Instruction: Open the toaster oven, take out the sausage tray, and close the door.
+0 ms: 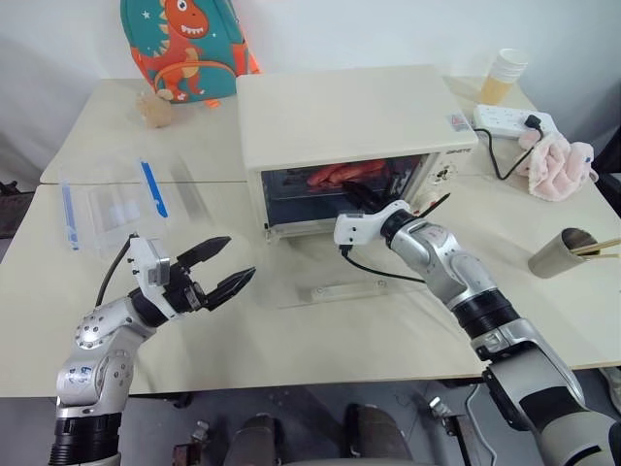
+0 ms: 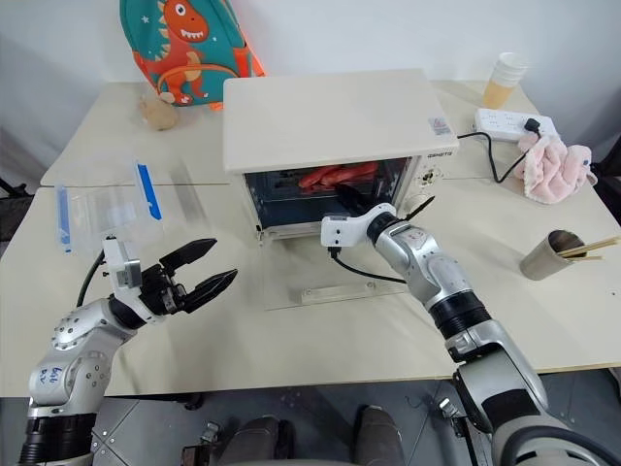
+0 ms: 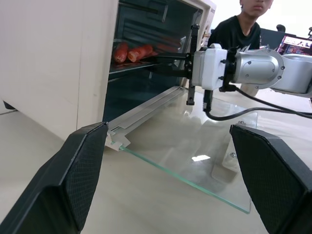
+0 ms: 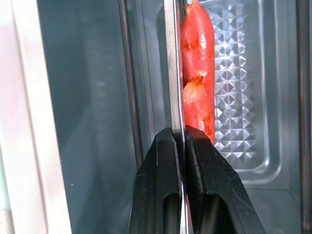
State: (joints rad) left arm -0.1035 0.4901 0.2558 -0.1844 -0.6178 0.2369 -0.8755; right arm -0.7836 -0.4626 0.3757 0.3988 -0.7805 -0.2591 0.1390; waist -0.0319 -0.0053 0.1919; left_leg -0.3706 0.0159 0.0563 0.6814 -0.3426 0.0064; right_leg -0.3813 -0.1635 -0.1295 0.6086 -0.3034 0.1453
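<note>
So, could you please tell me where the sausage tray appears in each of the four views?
Left eye view: sausage tray inside the open toaster oven, upper centre.
Right eye view: inside the oven, upper centre.
Left wrist view: on the oven's shelf, upper left of centre.
Right wrist view: edge-on down the middle, sausages beside it.
Shared landmark: the right hand, shut on the tray's rim.

We see a cream table [image 1: 320,340] with a seam running across it at far left. On it the toaster oven [image 1: 340,136] stands at the middle, its glass door [image 1: 340,282] folded down flat onto the tabletop. At left lies a clear plastic box [image 1: 116,206] with blue strips; at far left a dinosaur backpack [image 1: 184,47]; at right a power strip [image 1: 512,120], pink cloth [image 1: 558,165], paper cups [image 1: 503,76] and a cup of chopsticks [image 1: 563,252].
</note>
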